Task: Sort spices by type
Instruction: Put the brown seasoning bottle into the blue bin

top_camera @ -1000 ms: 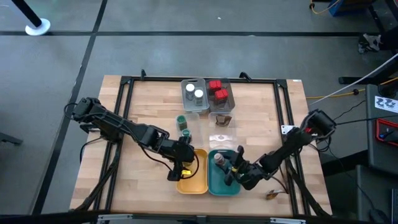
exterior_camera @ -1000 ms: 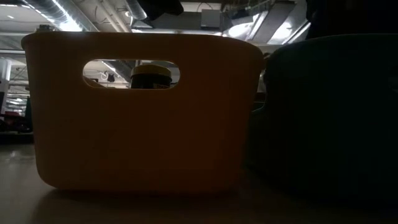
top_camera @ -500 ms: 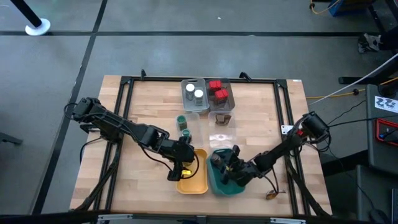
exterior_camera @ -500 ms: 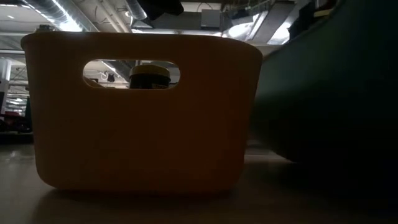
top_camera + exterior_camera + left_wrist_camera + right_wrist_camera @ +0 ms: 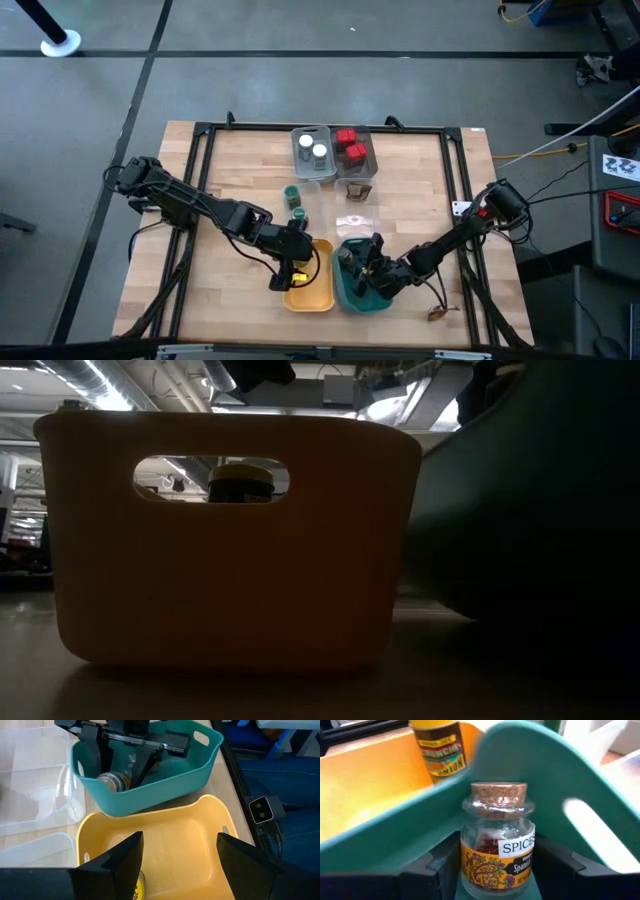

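My right gripper (image 5: 362,265) is inside the teal tray (image 5: 347,297), shut on a small cork-stoppered spice jar (image 5: 497,845). The teal tray is tipped, with one side off the table in the low view (image 5: 530,510). My left gripper (image 5: 295,268) hangs open over the yellow tray (image 5: 322,290), just above a yellow spice jar (image 5: 136,886) that stands on the tray's floor. The yellow jar's cap shows through the tray's handle hole (image 5: 240,480). The left wrist view shows my right gripper (image 5: 120,760) around the cork jar (image 5: 112,780). My right gripper pinches the cork jar's glass body (image 5: 470,865) between its two fingers (image 5: 442,867), below the cork. The fingers come slanting from the table's right. The jar's far side is against the teal tray's wall (image 5: 420,820), and the tray leans over.
Two clear trays at the far side hold white-lidded jars (image 5: 312,149) and red boxes (image 5: 351,146). Two green-lidded jars (image 5: 295,202) stand in a clear tray beyond the yellow tray. A small brown thing (image 5: 360,192) sits in another clear tray. A small object (image 5: 437,313) lies near the front right edge.
My right gripper has gone down and a little toward the table's left inside the teal tray, with the cork jar already held. The teal tray has slid toward the yellow tray and tipped, one side lifting off the table. My left gripper has kept still.
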Robot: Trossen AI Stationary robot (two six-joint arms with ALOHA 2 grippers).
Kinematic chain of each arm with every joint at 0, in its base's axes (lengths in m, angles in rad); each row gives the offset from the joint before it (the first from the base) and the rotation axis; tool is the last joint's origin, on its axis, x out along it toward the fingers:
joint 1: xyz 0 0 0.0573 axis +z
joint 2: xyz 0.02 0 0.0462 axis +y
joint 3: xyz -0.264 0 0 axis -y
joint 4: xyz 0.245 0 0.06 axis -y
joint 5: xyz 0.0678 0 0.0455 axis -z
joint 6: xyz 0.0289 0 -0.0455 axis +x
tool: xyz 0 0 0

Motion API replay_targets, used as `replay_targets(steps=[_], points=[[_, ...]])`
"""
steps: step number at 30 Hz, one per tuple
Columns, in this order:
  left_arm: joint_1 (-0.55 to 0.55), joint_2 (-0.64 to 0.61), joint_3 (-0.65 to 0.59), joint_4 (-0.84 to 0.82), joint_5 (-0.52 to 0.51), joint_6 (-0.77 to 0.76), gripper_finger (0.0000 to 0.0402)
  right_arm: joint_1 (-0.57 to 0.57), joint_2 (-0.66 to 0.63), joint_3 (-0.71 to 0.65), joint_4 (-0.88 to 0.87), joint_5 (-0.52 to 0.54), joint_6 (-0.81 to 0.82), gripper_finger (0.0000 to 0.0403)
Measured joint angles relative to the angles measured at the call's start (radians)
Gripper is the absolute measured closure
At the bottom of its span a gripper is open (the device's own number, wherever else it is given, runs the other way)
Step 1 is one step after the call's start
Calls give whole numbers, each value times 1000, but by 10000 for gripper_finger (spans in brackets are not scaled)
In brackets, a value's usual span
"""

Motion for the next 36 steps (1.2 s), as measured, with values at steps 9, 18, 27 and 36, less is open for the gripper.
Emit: replay_targets(steps=[9,18,27,36], points=[[-2,0,0,0,0,-5,164,0,-1,120,-201,-35,-64,201],[-2,0,0,0,0,-8,164,0,-2,193,-373,-42,-19,201],[-2,0,0,0,0,-8,164,0,-2,194,-435,-42,68,201],[-2,0,0,0,0,-8,164,-1,-2,194,-436,-42,68,190]])
